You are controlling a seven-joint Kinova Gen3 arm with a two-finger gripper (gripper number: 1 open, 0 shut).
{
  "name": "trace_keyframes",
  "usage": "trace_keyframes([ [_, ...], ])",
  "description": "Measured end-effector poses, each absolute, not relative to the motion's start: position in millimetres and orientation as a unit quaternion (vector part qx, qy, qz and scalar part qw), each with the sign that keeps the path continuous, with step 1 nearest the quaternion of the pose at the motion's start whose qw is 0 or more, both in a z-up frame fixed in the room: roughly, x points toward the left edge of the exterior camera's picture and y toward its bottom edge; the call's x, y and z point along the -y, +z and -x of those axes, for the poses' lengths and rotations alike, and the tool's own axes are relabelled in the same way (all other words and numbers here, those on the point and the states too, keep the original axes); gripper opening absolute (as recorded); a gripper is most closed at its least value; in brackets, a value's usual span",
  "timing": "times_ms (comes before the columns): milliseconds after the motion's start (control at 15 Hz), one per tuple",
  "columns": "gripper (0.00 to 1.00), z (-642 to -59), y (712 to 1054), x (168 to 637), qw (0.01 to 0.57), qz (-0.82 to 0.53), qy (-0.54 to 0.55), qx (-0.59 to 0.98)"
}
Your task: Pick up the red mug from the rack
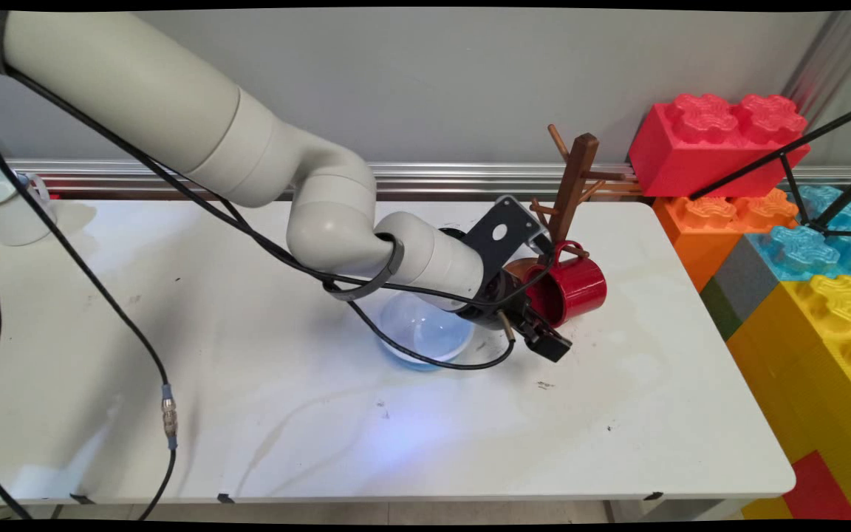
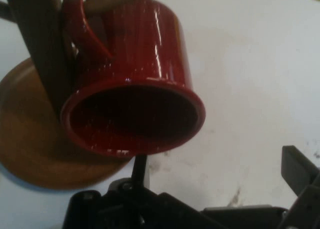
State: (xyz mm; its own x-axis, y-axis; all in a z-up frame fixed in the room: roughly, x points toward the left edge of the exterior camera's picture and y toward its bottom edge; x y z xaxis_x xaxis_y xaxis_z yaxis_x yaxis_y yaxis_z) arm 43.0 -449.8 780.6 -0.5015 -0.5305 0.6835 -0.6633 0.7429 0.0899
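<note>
Going slow looks like the best way here, so close to the red mug (image 1: 569, 288). Best to keep the tool (image 1: 544, 341) steady and just clear of the mug's rim. No push from the side, please: probably enough to slip the handle off its peg, or to tip the wooden stand (image 1: 572, 185). Good also to mind the black cable (image 1: 433, 360), looped low over the see-through bowl (image 1: 425, 332) right behind the tool.

Spread wide, with 2 fingers well apart and nothing between them. Holding nothing at all. Sitting low over the table (image 1: 248, 414), just below and in front of the mug's open mouth. From the hand view, 1 thin black part of the tool close under the rim; touching or not, cannot tell.

Hanging by its handle on 1 low peg of the stand, tipped on its side, mouth facing the tool. Round brown foot of the stand flat on the table, just behind the mug.

Well apart from all this: 1 white cup (image 1: 4, 207) at the far left edge of the table, and big toy blocks (image 1: 713, 140) stacked off the right side.
</note>
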Motion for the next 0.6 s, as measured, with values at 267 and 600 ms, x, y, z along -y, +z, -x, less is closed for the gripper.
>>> trace_keyframes([
  [267, 1.00, -43.1, 775.3, 451.1, 0.383, -0.357, 0.088, 0.847],
  [600, 1.00, -44.3, 767.9, 452.1, 0.401, -0.376, 0.083, 0.831],
])
